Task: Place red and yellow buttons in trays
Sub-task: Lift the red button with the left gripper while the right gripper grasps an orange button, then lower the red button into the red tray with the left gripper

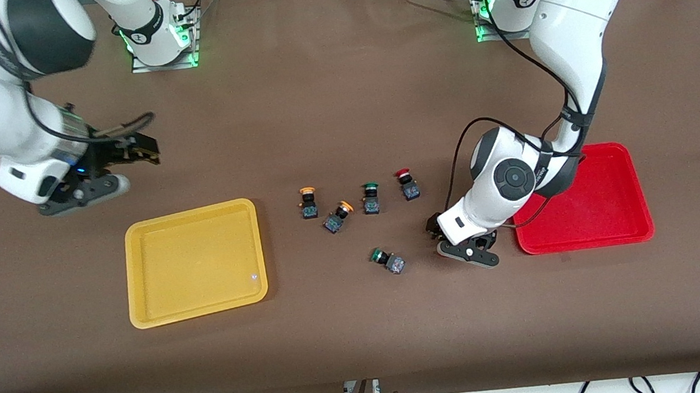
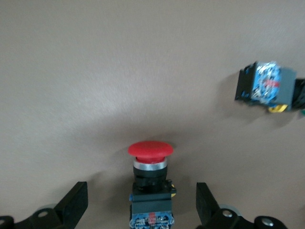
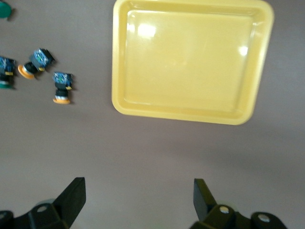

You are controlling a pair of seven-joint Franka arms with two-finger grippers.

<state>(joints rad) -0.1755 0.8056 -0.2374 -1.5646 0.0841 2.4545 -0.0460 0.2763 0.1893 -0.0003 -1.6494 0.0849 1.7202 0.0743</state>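
My left gripper (image 1: pixel 465 250) is low over the table beside the red tray (image 1: pixel 588 203), open. In the left wrist view a red-capped button (image 2: pixel 150 150) sits between its spread fingers (image 2: pixel 76 200), which do not touch it; my hand hides this button in the front view. A second red button (image 1: pixel 407 184) and two yellow buttons (image 1: pixel 308 202) (image 1: pixel 338 216) lie mid-table. The yellow tray (image 1: pixel 192 260) is empty, and so is the red tray. My right gripper (image 1: pixel 134 152) hovers open and empty, over bare table at the right arm's end. Its wrist view shows the yellow tray (image 3: pixel 190 117) and both yellow buttons (image 3: pixel 62 88) (image 3: pixel 35 62).
Two green-capped buttons lie among the others: one (image 1: pixel 370 198) between the yellow and red ones, one (image 1: pixel 387 260) close to my left gripper, nearer the front camera. The body of that one shows in the left wrist view (image 2: pixel 267 86).
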